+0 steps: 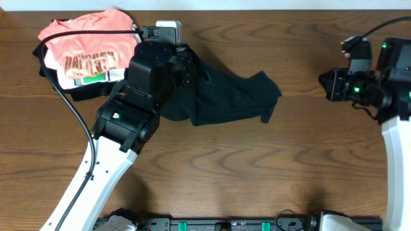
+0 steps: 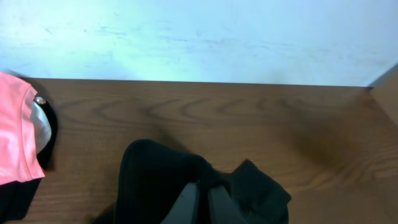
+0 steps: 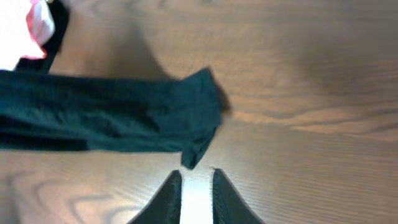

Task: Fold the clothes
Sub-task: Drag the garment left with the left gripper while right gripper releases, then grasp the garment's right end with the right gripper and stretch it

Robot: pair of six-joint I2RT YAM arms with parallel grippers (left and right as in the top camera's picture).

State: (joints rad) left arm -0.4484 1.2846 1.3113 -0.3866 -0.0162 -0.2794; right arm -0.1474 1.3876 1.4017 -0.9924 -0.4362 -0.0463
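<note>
Black garment point(image 1: 225, 96), plain, no print, soft and limp, full of wrinkles. It is stretched sideways over the table point(image 1: 257, 173), near the middle and toward the far edge. The left end is held up in my left gripper, partly hidden from above. The rest runs right as a long uneven band, ending in a crumpled, pointed corner lying flat. Not folded yet.

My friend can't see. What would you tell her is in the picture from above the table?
A limp black garment is stretched over the middle of a brown wooden table. The left arm holds up its left end, beside a pile topped by a pink shirt; the right arm sits apart at the right edge.
</note>
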